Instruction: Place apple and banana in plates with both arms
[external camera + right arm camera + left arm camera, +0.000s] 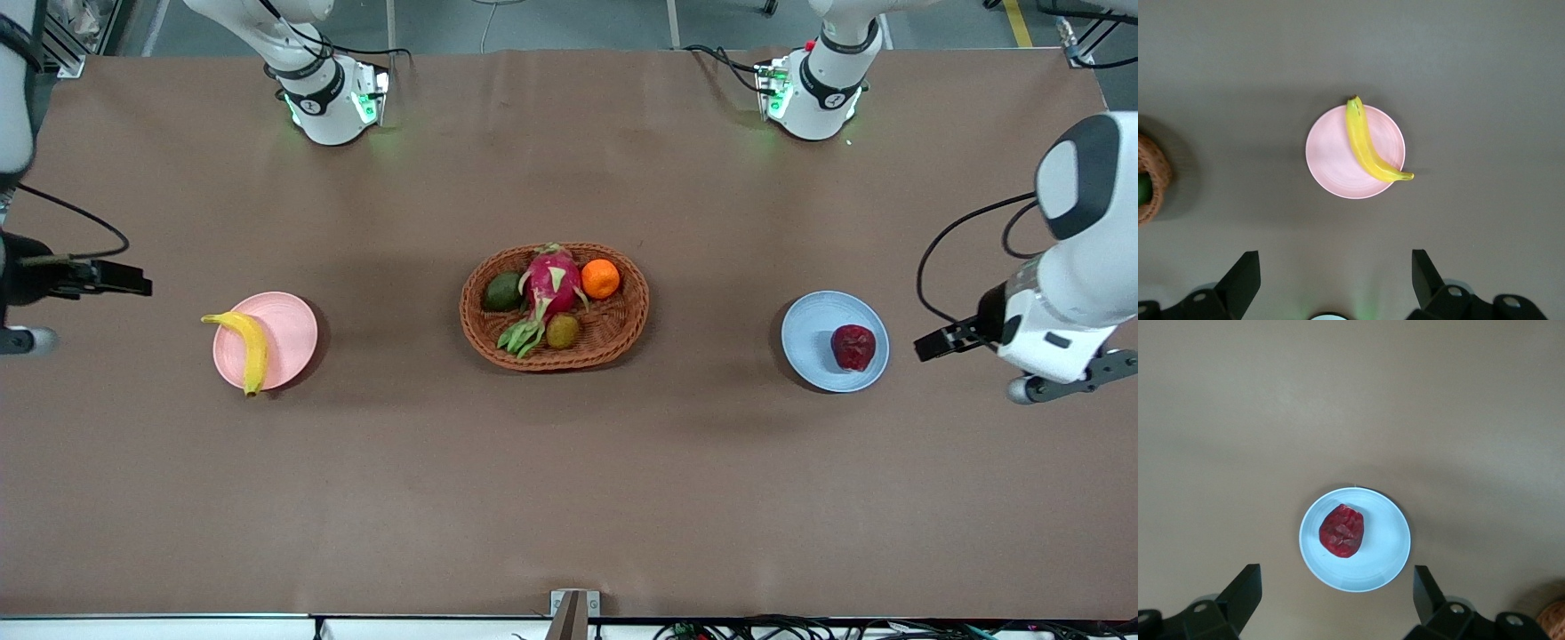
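Yellow banana (244, 344) lies on the pink plate (289, 333), dark red apple (853, 347) on the blue plate (811, 342), both grippers, left gripper (1338, 600) and right gripper (1336, 280), hang empty with fingers spread, so placing looks finished and only pulling clear remains.

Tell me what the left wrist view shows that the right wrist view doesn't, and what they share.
Only the left wrist view: the apple lying on the blue plate, with the left gripper open and empty above them. Only the right wrist view: the banana on the pink plate, both tips past the rim, under the open, empty right gripper. Both: brown table and an edge of the basket.
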Available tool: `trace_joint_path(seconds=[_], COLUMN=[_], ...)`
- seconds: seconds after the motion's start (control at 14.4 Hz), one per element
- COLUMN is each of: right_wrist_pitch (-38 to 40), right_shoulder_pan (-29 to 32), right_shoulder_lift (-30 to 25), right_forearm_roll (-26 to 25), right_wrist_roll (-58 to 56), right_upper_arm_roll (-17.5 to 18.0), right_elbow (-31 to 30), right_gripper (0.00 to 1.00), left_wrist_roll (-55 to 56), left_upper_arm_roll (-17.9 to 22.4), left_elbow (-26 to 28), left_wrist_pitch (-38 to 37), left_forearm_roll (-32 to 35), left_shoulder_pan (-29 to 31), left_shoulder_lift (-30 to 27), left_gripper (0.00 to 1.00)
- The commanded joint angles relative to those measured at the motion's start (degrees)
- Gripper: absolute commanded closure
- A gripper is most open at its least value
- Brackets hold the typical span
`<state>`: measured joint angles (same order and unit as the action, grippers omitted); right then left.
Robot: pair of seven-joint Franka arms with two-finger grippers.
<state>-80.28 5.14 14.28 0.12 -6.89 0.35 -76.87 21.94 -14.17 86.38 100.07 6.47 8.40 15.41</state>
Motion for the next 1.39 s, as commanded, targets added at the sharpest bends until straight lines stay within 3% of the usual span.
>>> trace_joint_path(seconds=[0.0,0.28,0.42,0.7,0.83,0.97,1.32], right_wrist_pitch=[-0.14,-0.23,-2.67,-6.1,-11.98,-12.27,-10.6], right_shoulder_pan=[0.4,0.14,-0.04,-1.44,-2.14,-4.34,-4.69], right_shoulder_lift=[-3.46,-3.56,-3.47,-8.99,-12.33,-12.96,-13.84], right_forearm_roll=[1.29,0.85,0.94,1.2,3.82,3.85,0.15], right_wrist_roll=[2.14,1.26,2.4,6.44,6.27,5.4,5.31], right_upper_arm_roll=[0.44,0.18,0.0,-0.35,-3.06,-5.53,-5.01], right_elbow=[-0.91,4.62,4.45,-1.5,-6.95,-8.03,-8.46], right_gripper=[0.0,0.0,0.0,0.0,0.0,0.0,0.0], left_wrist_roll=[-1.28,-7.85,-12.42,-15.52,-15.52,-15.52,-15.17], left_upper_arm_roll=[-0.59,-0.94,-0.16,3.96,6.26,6.09,5.39], left_elbow=[-1.04,-1.04,-1.04,0.98,1.16,2.56,3.09], left_wrist_pitch=[-3.55,-8.65,-9.45,-12.6,-13.14,-13.14,-13.14], left_forearm_roll=[0.29,0.03,-1.63,-3.22,-3.31,-4.88,-6.48], left_shoulder_pan=[0.21,0.13,-0.22,-4.16,-6.46,-6.46,-6.38], left_shoulder_lift=[-4.93,-9.52,-11.44,-14.97,-15.76,-17.07,-17.08], left_gripper=[0.0,0.0,0.0,0.0,0.0,0.0,0.0])
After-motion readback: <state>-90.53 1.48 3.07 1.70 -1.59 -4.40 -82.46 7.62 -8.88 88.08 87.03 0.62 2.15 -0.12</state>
